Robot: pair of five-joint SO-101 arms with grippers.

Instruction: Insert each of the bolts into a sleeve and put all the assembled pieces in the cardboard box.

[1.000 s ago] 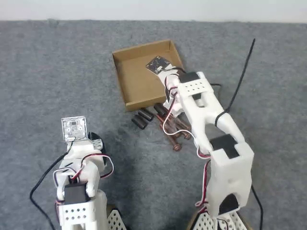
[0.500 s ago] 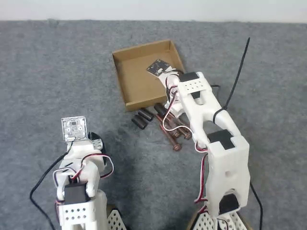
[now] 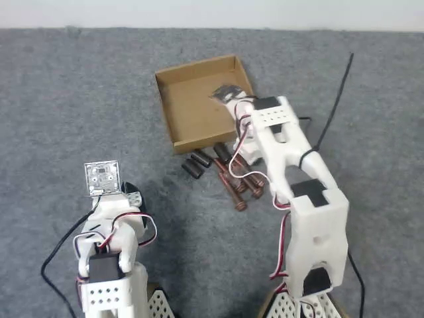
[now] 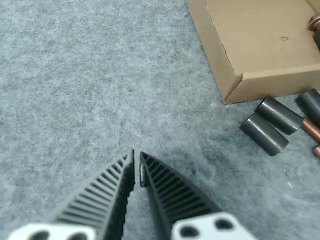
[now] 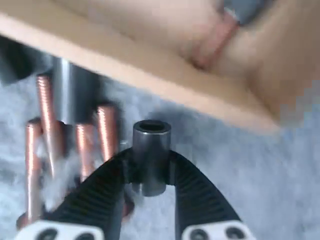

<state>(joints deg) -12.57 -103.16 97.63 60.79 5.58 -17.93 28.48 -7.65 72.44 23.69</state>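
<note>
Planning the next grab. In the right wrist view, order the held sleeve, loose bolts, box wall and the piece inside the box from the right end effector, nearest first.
1. Held sleeve: clamped in the right end effector.
2. Loose bolts: on the carpet alongside it.
3. Box wall: beyond the bolts' tips.
4. Piece inside the box: past the wall, blurred.

The cardboard box is shallow, brown and open-topped, and sits slightly askew at the far middle. Just off its near wall two short dark sleeves lie side by side, with a third sleeve to their right. Right of these and nearer, copper-coloured bolts lie bunched and roughly parallel, heads toward the near side. A fourth sleeve is pinched in the right gripper just beside the bolts, its open bore toward the box. Inside the box, at its right, lies another copper bolt, mostly cut off.
</note>
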